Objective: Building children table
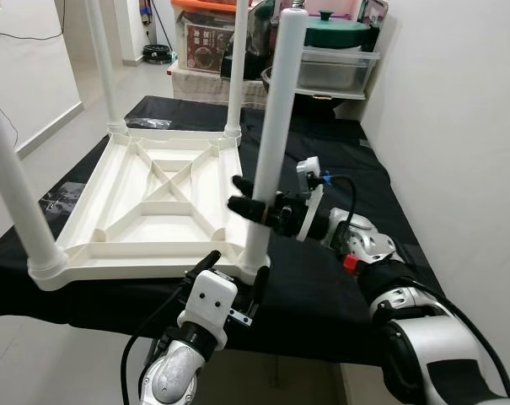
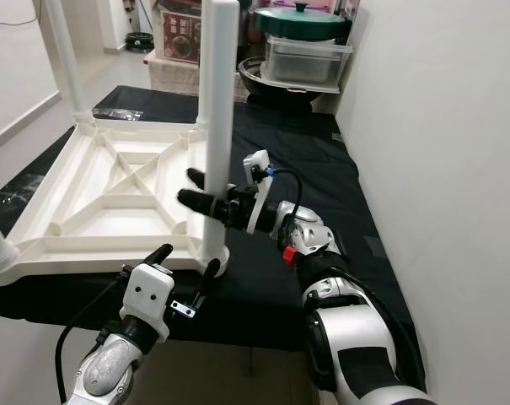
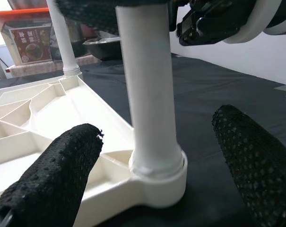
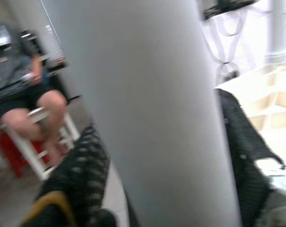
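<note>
An upturned white tabletop (image 1: 145, 198) lies on a bench (image 1: 339, 169) covered in black cloth, its ribbed underside facing up. White legs stand upright in its corner sockets. On the left side, the near-left leg (image 1: 14, 198) rises from its socket at the bench's front edge, and the far-left leg (image 1: 103, 63) stands in the far corner. Further right, the far-right leg (image 1: 235, 72) stands in its corner.

The left gripper (image 1: 235, 283) hangs low at the front edge of the bench, its two black fingers (image 3: 53, 175) spread apart on either side of the base of the near-right leg (image 1: 276, 126), not touching it. In the left wrist view that leg sits down in its round socket (image 3: 161, 177) at the tabletop's corner.

The right gripper (image 1: 250, 202) reaches in from the right and is clamped around the near-right leg roughly a third of the way up, one finger on each side of the tube. The right wrist view is blurred; the leg fills its middle, and a seated person (image 4: 24, 90) can be made out behind it.

Beyond the far end of the bench stand a clear plastic box (image 1: 335, 67) with a green lid (image 1: 335, 32) on top, and to their left a carton (image 1: 206, 42)
</note>
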You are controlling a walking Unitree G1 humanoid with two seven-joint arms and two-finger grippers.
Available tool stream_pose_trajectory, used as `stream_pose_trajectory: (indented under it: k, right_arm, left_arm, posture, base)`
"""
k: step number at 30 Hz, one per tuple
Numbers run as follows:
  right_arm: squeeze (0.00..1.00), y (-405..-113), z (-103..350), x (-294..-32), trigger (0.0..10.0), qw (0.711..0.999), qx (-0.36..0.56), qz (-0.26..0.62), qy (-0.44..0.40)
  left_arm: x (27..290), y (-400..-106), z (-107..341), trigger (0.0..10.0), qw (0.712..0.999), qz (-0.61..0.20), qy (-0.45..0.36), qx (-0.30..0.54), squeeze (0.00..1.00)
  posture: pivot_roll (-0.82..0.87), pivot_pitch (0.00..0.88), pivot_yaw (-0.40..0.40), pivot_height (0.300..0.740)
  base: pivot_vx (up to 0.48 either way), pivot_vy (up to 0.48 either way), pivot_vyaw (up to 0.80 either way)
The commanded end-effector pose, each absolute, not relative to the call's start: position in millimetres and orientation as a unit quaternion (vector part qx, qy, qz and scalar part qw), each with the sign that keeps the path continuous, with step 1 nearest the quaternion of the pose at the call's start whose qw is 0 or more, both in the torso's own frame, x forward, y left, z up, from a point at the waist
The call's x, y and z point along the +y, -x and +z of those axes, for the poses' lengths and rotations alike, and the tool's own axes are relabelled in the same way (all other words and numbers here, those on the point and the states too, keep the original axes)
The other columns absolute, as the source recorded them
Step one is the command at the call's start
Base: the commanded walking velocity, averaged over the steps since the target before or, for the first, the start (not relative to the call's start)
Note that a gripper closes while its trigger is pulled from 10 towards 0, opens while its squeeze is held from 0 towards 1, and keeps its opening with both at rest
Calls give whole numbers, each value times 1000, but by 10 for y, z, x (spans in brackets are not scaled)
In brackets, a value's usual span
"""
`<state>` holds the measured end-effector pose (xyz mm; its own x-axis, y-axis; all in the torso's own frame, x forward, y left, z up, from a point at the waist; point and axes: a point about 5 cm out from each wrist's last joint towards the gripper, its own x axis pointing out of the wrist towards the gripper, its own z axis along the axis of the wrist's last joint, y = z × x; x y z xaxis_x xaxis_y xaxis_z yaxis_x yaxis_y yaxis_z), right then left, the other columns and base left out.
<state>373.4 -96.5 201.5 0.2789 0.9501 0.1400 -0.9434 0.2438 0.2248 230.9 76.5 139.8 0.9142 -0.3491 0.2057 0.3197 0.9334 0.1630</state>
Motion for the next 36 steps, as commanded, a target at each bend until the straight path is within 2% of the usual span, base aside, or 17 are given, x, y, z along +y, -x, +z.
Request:
stream_pose_trajectory:
  k: [1,2,3,9,11,12,13,15,18,20,21,22,30,31,34,35,36]
  right_arm:
    - [0,-3714,2034,-845,941,772,15,626,-112]
    - [0,-3714,2034,-845,941,772,15,626,-112]
    - [0,-3697,2033,-828,0,764,12,636,-106]
    - [0,-3694,1995,-805,0,767,25,632,-110]
    - [0,-3796,1994,-814,0,821,25,562,-96]
    - [0,-3796,1994,-814,0,821,25,562,-96]
    - [0,-3911,2001,-860,0,879,23,470,-79]
    - [0,-4012,2007,-946,0,926,26,369,-78]
    - [0,-4057,2008,-1001,0,946,29,313,-82]
    - [0,-4136,1954,-1236,0,983,50,151,-89]
    - [0,-4136,1954,-1236,0,983,50,151,-89]
    - [0,-4128,1836,-1580,0,994,72,-38,-79]
    - [0,-4039,1686,-1684,0,978,76,-187,-54]
    - [0,-4042,1670,-1581,9373,980,77,-168,-67]
    - [0,-4057,1694,-1480,10000,986,69,-134,-75]
    - [204,-4066,1714,-1415,10000,989,63,-111,-79]
    - [204,-4066,1714,-1415,10000,989,63,-111,-79]
  left_arm:
    - [748,-2295,1383,10000,976,-175,-66,-113,0]
    - [748,-2295,1383,10000,976,-175,-66,-113,0]
    - [746,-2293,1382,10000,976,-175,-66,-112,0]
    - [744,-2297,1383,10000,976,-174,-64,-112,0]
    - [743,-2297,1381,10000,976,-174,-64,-112,0]
    - [743,-2297,1381,10000,976,-174,-64,-112,0]
    - [745,-2297,1379,10000,976,-174,-65,-112,0]
    - [746,-2298,1378,10000,976,-174,-65,-111,0]
    - [747,-2299,1377,10000,976,-174,-65,-111,0]
    - [746,-2300,1375,10000,976,-174,-66,-111,0]
    - [746,-2300,1375,10000,976,-174,-66,-111,0]
    - [745,-2301,1376,10000,976,-174,-66,-112,0]
    - [747,-2304,1372,10000,976,-175,-67,-111,0]
    - [743,-2305,1371,10000,976,-176,-68,-110,0]
    - [744,-2306,1370,10000,976,-175,-68,-110,0]
    - [745,-2307,1370,10000,976,-175,-67,-110,0]
    - [745,-2307,1370,10000,976,-175,-67,-110,0]
  posture:
    - [92,12,-125,740]
    - [92,12,-125,740]
    - [93,10,-127,740]
    - [93,12,-128,740]
    - [93,12,-128,740]
    - [93,12,-128,740]
    - [90,12,-128,740]
    - [85,13,-124,740]
    - [85,13,-124,740]
    - [86,11,-127,740]
    - [86,11,-127,740]
    - [88,11,-127,740]
    - [82,15,-120,740]
    - [87,13,-124,740]
    - [86,15,-122,740]
    - [86,15,-122,740]
    - [86,15,-122,740]
  base:
    - [0,0,0]
    - [0,0,0]
    - [0,0,0]
    - [0,0,0]
    - [0,0,0]
    - [0,0,0]
    - [0,0,0]
    - [0,0,0]
    - [0,0,0]
    - [0,0,0]
    - [0,0,0]
    - [0,0,0]
    - [0,0,0]
    - [0,0,0]
    - [0,0,0]
    - [0,0,0]
    - [0,0,0]
